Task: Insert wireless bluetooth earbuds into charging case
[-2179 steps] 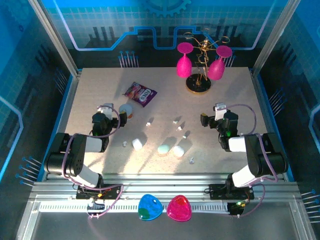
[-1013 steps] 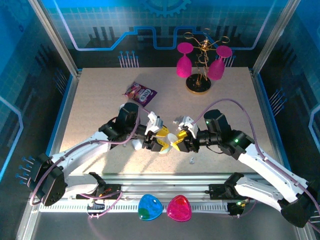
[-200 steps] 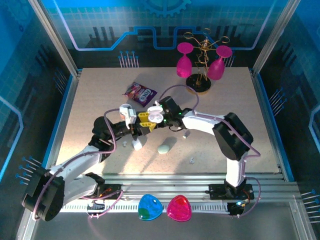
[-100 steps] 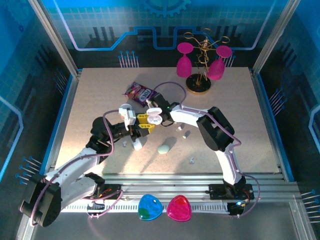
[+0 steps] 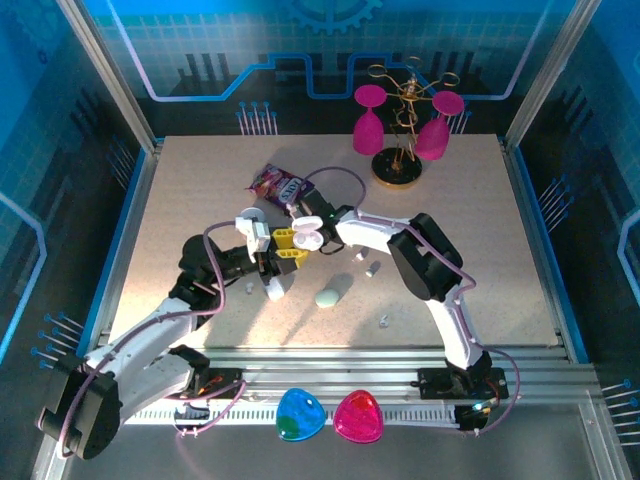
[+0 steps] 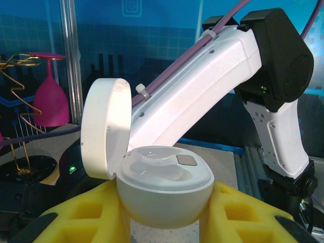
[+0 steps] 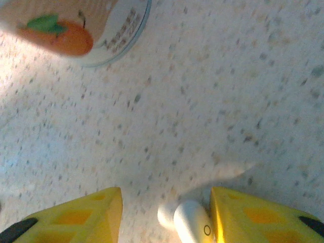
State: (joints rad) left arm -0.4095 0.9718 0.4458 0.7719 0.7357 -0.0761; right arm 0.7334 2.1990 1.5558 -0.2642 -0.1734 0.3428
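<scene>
My left gripper point(image 6: 164, 215) is shut on the open white charging case point(image 6: 162, 190), with a yellow pad on each side. Its lid point(image 6: 104, 129) is tipped up to the left and both wells look empty. From above, the case point(image 5: 307, 240) hangs over the table's middle. Just behind it, my right gripper point(image 5: 303, 218) points down at the table. In the right wrist view its jaws point(image 7: 166, 212) stand apart around a white earbud point(image 7: 190, 220) lying on the table. The earbud touches the right finger point(image 7: 243, 212); a gap remains on the left. More earbuds point(image 5: 371, 268) point(image 5: 383, 321) lie loose to the right.
A mint case point(image 5: 328, 297) and a white case point(image 5: 274, 288) lie near the front. A snack packet point(image 5: 280, 186) and a glass rack point(image 5: 398, 150) with pink glasses stand at the back. A cup with an orange picture point(image 7: 86, 30) is close beyond the right gripper.
My right arm has swung left and further back behind the case, and its jaws have narrowed around the earbud. My left gripper keeps the open case still.
</scene>
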